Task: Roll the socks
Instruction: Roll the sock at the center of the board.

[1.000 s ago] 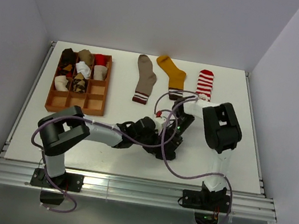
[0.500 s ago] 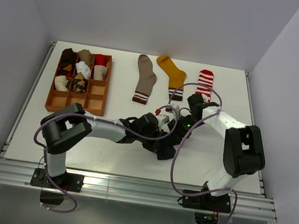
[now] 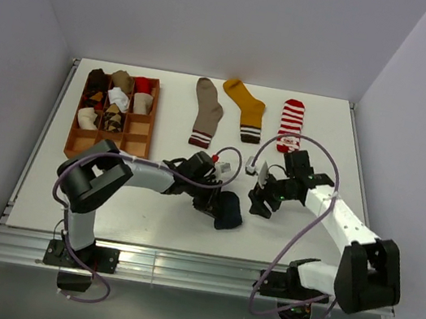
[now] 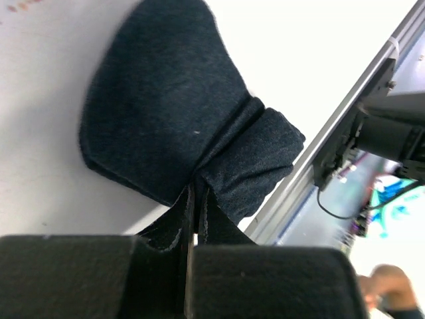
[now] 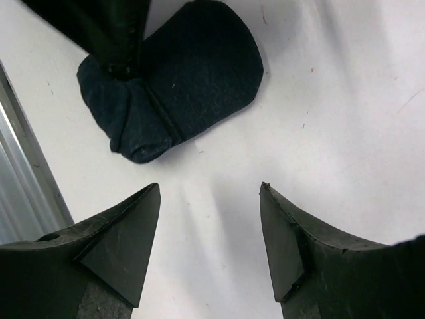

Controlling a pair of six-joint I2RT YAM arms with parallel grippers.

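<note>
Clamping navy sock (image 4: 166, 113), left end effector (image 4: 194, 206); right end effector (image 5: 210, 219) nearby, spread.

The pinched edge of the navy sock (image 4: 179, 126) is being hidden between the closed jaws of the left gripper (image 4: 193, 206), whose body is being cut off by the frame's lower edge. Everything beyond the table (image 4: 40, 100) is being blurred. Seen from above, the rolled socks (image 3: 116, 98) in the tray (image 3: 71, 148) are being shown small but distinguishable by colour.

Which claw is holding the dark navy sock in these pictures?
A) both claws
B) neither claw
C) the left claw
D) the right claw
C: the left claw is shut on a fold of the navy sock, while the right claw stands open and apart from it.
</note>
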